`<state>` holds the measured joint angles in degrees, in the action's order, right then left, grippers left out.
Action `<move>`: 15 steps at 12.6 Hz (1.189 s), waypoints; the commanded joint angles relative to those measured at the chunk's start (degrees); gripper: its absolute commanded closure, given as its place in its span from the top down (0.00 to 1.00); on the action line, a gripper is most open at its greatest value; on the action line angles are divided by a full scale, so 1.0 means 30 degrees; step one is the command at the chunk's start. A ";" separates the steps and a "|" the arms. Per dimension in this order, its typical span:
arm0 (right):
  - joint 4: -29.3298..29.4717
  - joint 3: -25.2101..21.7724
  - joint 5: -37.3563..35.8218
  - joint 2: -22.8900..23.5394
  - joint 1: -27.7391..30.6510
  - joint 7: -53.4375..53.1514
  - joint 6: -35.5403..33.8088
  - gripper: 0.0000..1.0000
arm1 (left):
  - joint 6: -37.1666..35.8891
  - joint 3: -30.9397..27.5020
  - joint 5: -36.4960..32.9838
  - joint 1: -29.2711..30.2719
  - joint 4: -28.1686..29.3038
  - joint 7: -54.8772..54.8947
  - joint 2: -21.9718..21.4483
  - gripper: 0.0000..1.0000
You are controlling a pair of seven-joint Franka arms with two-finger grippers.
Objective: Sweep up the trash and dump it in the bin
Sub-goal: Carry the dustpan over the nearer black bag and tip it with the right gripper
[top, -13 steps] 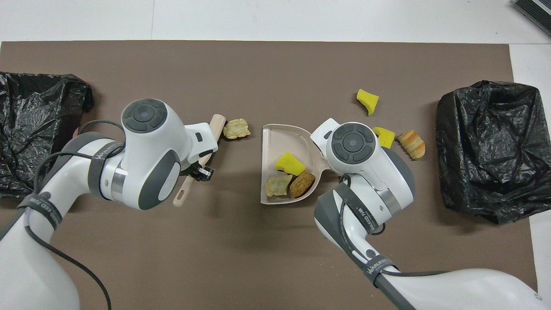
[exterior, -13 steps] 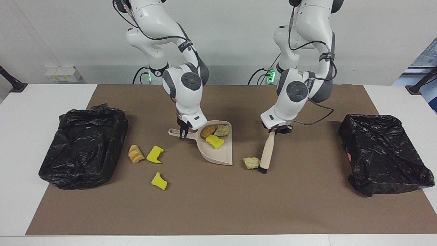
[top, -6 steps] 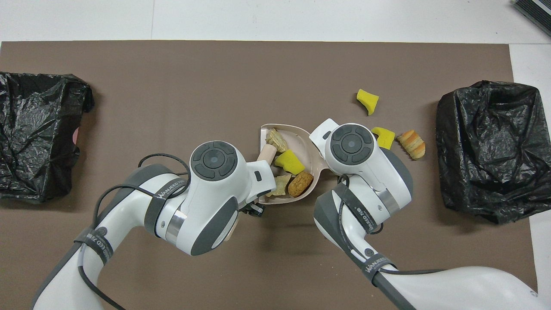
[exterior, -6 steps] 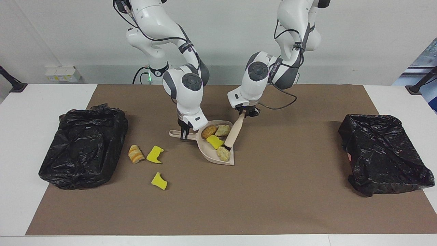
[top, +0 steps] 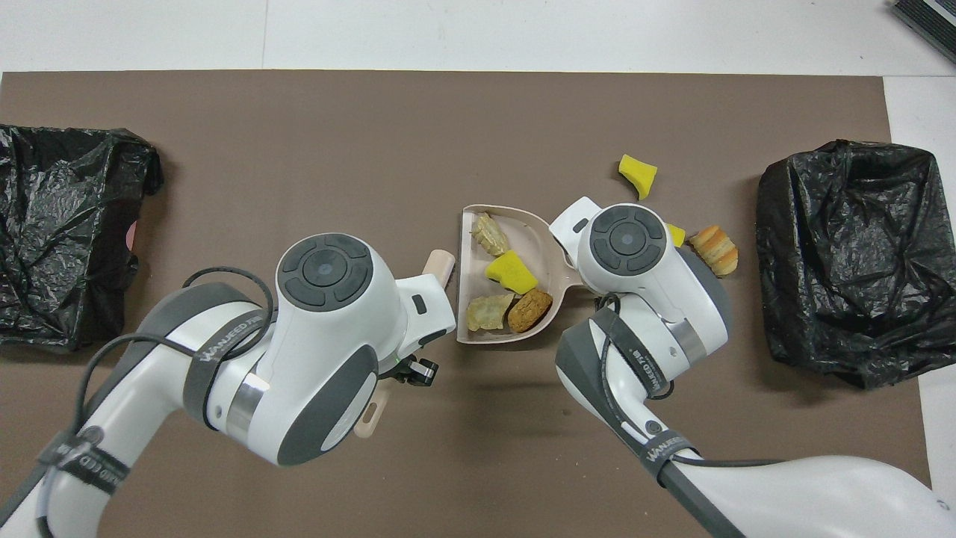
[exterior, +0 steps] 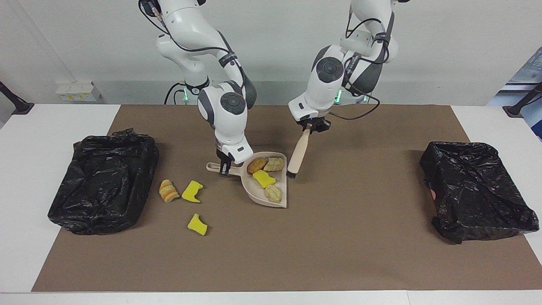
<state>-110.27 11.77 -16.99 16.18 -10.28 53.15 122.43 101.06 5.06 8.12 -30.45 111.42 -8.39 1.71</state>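
My right gripper (exterior: pixel 225 168) is shut on the handle of the beige dustpan (exterior: pixel 254 195), which rests on the brown mat. Several pieces of trash lie in the pan: a brown lump (exterior: pixel 257 164), two pale lumps (exterior: pixel 274 164) and a yellow sponge (exterior: pixel 264 178). My left gripper (exterior: pixel 312 127) is shut on the beige brush (exterior: pixel 298 152), whose bristles hang just beside the pan's edge. A striped bread lump (exterior: pixel 168 190) and two yellow sponges (exterior: pixel 192 191) (exterior: pixel 197 224) lie loose on the mat, toward the right arm's end.
A black bag-lined bin (exterior: pixel 103 182) stands at the right arm's end of the table, close to the loose scraps. A second black bin (exterior: pixel 476 190) stands at the left arm's end. The brown mat (exterior: pixel 338 245) covers most of the white table.
The left arm swept the pale lump across the mat into the dustpan, then drew the brush back out and up beside the pan. The right arm shifted the pan slightly.
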 commanded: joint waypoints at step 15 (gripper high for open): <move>0.4735 0.0030 0.1416 -0.1615 1.2649 1.8017 -0.4511 0.00 | 0.8941 0.0334 0.0193 -0.9390 1.1930 -1.6774 -0.6049 0.00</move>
<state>-96.50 11.19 -14.21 11.77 23.37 102.06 108.73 124.78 7.04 8.34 -56.58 143.14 -57.91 -13.70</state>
